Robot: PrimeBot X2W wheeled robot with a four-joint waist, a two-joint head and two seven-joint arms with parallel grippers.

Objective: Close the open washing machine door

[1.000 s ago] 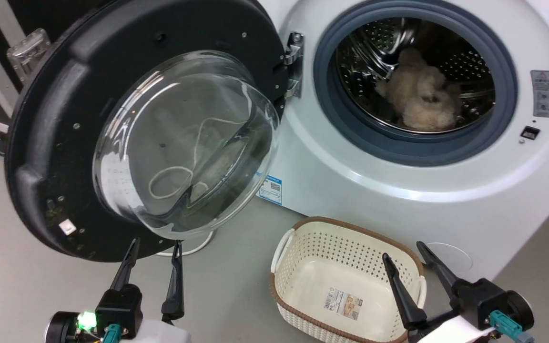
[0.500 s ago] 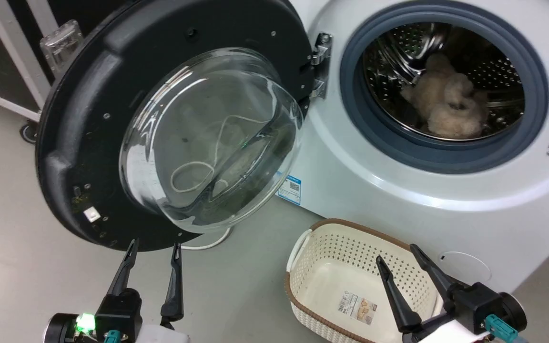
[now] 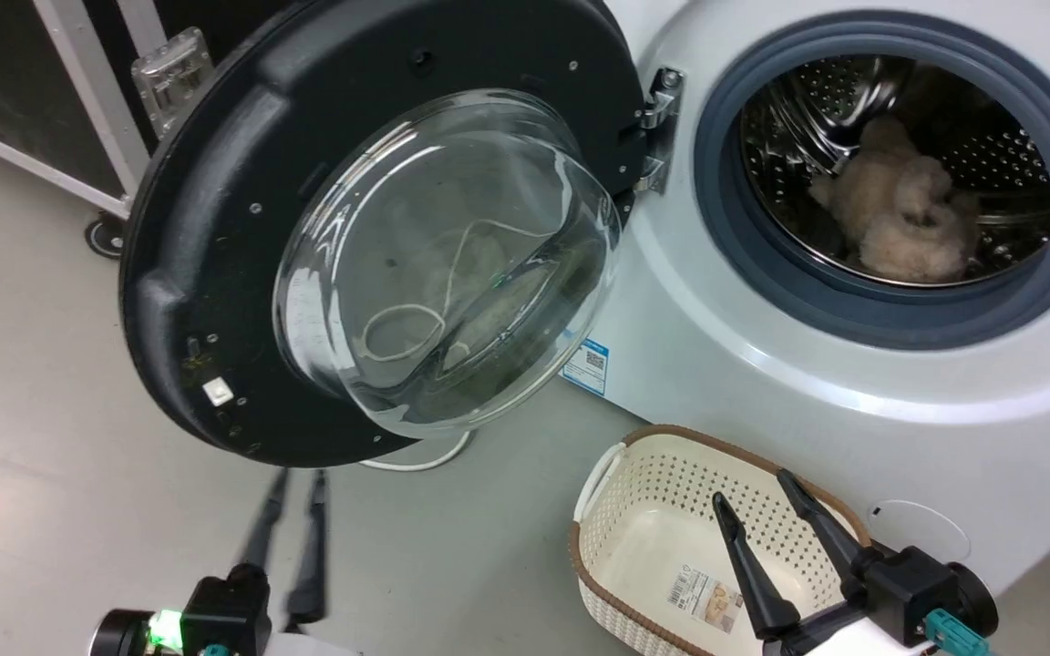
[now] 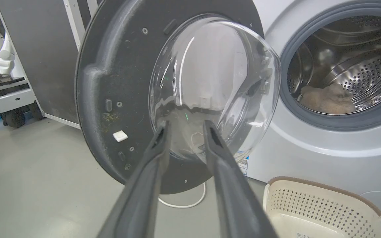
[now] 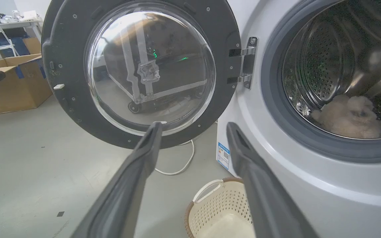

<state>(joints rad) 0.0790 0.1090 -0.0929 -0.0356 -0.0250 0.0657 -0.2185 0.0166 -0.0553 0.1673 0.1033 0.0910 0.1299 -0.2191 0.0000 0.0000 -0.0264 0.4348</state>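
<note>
The washing machine door [image 3: 215,228] hangs wide open, upper left of frame, hinged to the washing machine [image 3: 716,383]. Left gripper [image 3: 299,476] bottom left, fingers slightly parted, empty; right gripper [image 3: 752,487] fingers spread, empty. Smart play: press the door's far rim, sweep steadily shut.

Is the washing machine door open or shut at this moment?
Open. The washing machine door stands swung wide to the side on its hinge, leaving the steel drum and a fluffy item inside it uncovered.
</note>
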